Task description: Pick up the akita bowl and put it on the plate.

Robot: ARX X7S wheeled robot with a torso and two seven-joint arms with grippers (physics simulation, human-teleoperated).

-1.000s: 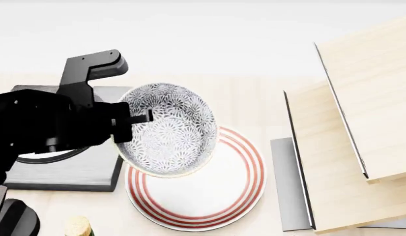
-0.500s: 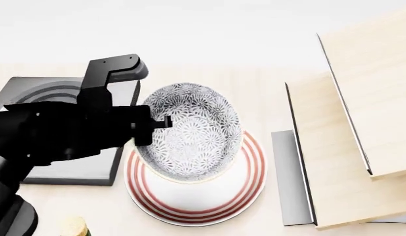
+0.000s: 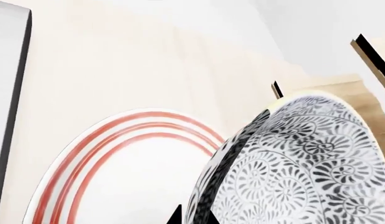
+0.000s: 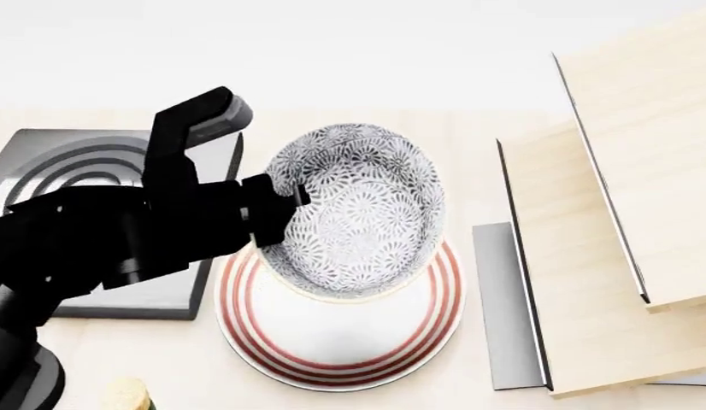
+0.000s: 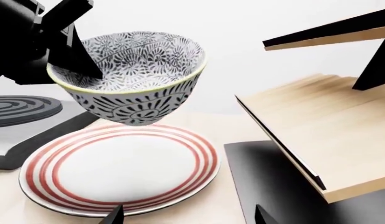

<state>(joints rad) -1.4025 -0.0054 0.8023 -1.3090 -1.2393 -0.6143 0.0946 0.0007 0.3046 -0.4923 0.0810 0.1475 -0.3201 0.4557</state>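
The akita bowl [image 4: 359, 209], white with dense dark floral pattern, hangs in the air just above the plate [image 4: 330, 346], apart from it. The plate is white with red rings and lies flat on the wooden counter. My left gripper [image 4: 279, 209] is shut on the bowl's left rim, one finger inside and one outside. The left wrist view shows the bowl's wall [image 3: 304, 163] between the jaw tips of the left gripper [image 3: 194, 217], with the plate [image 3: 130, 177] beneath. In the right wrist view the bowl [image 5: 133, 77] floats over the plate [image 5: 118, 168]. My right gripper [image 5: 187, 217] is open, low by the plate's near edge.
A dark grey square burner [image 4: 91, 171] with concentric rings sits left of the plate. Stepped pale wooden shelves [image 4: 626, 213] rise at the right, with a grey slab [image 4: 507, 307] under them next to the plate. A cork-topped object [image 4: 131, 395] shows at the bottom left.
My left arm has carried the bowl rightward and slightly farther back, so it hangs more squarely over the plate. The bowl has levelled somewhat.
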